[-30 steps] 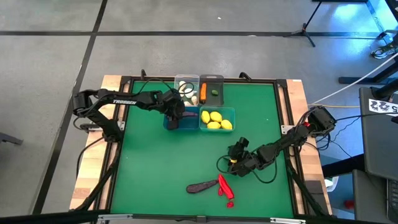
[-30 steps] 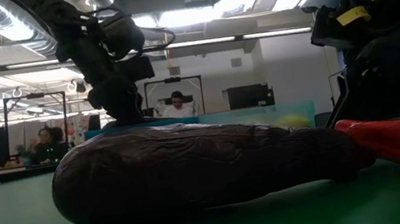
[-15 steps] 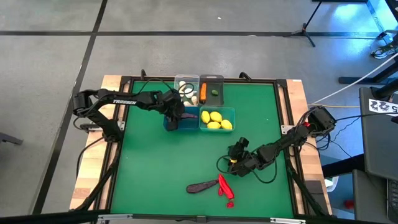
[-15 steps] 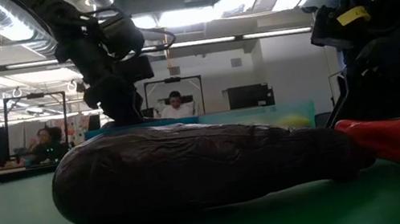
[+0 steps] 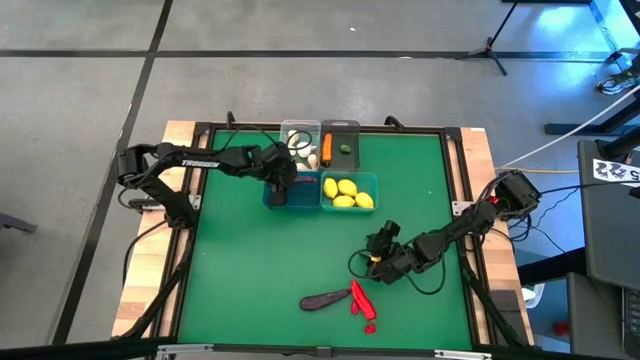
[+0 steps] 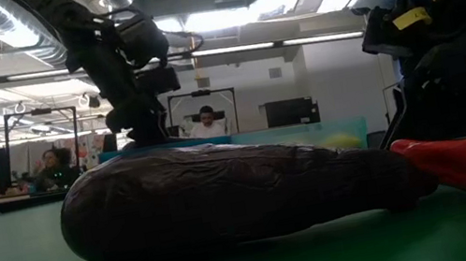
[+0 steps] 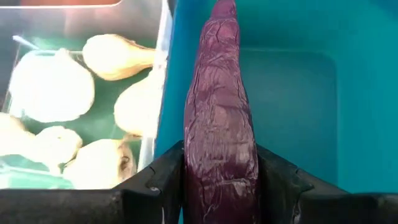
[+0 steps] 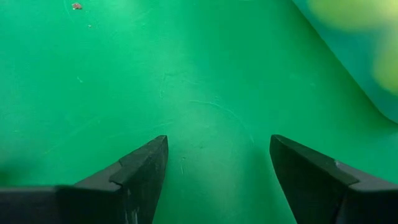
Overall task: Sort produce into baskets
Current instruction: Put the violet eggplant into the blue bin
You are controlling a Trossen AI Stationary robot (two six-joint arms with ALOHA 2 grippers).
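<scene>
The left gripper (image 7: 217,180) has its fingers (image 7: 158,180) clenched on the middle of a purple eggplant (image 7: 219,112), hanging over the teal bin (image 7: 298,93) at centre frame in the high view. It looks light, smooth and probably slippery, so mid-body is the sound hold. The right gripper (image 8: 217,168) rests lower right, fingers parted and empty, near the second eggplant (image 5: 322,300) on the worktop (image 5: 240,270).

purple eggplant (image 7: 219,118) over teal basket (image 7: 311,93); lemons (image 5: 347,192) alongside
</scene>
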